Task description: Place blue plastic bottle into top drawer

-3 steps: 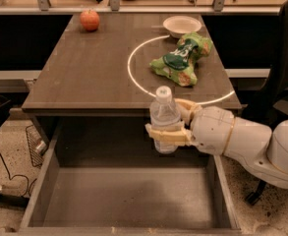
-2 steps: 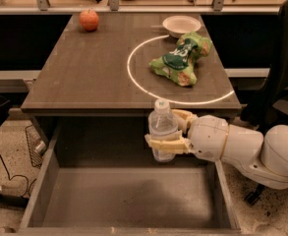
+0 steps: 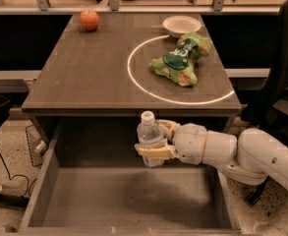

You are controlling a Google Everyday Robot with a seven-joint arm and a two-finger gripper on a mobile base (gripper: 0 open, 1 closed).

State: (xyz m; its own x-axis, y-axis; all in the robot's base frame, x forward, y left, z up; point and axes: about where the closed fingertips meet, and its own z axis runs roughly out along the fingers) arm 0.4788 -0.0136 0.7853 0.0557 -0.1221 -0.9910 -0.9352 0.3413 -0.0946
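Observation:
The blue plastic bottle [image 3: 149, 134] is clear with a white cap and stands upright in my gripper [image 3: 156, 140]. The gripper's cream fingers [image 3: 156, 152] are shut around the bottle's body. It reaches in from the right on a white arm [image 3: 232, 151]. The bottle hangs over the back part of the open top drawer [image 3: 129, 195], just below the desk's front edge. The drawer is pulled out toward the camera, dark grey-brown, with a flat bare bottom. I cannot tell if the bottle's base touches the drawer floor.
On the desk top [image 3: 84, 68] lie a red apple [image 3: 89, 19] at the back left, a white bowl [image 3: 181, 25] at the back right and a green chip bag [image 3: 181, 58] inside a white circle marking. A black chair [image 3: 281, 68] stands at the right.
The gripper has carried the bottle lower, from level with the desk's front edge down into the open drawer. Nothing on the desk has moved.

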